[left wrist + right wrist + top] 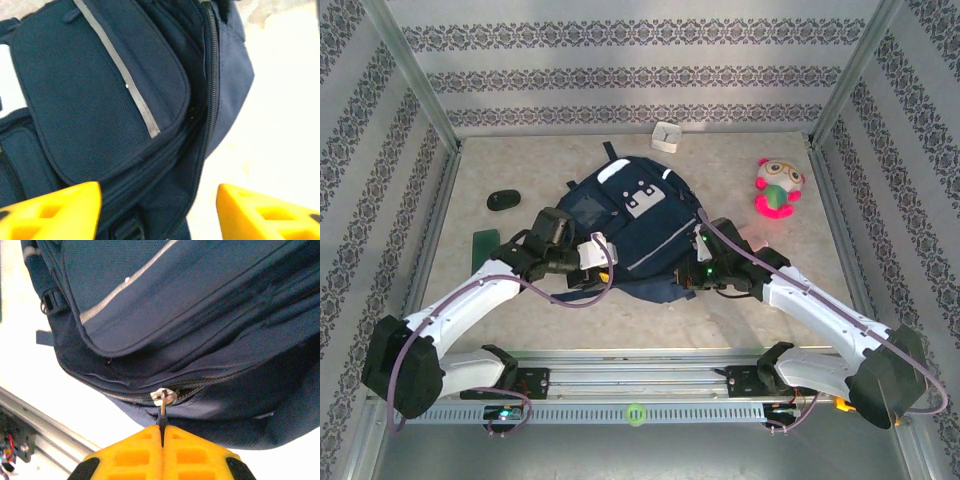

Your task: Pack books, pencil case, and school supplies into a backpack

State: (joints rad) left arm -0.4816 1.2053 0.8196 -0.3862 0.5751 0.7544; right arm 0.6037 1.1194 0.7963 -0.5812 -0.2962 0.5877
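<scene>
The right claw (162, 434) is pinched shut on the zip pull (163, 401) at the near edge of the backpack (630, 225), likely to draw the main pocket open for packing. The left claw (157, 202) hangs wide and empty over the front pocket (100, 100), probably ready to steady the cloth. The backpack lies in the middle of the beige marbled table top (650, 320). The green book (485, 243) and pale case (665, 136) lie apart from it, with striped patterned walls (620, 75) around.
</scene>
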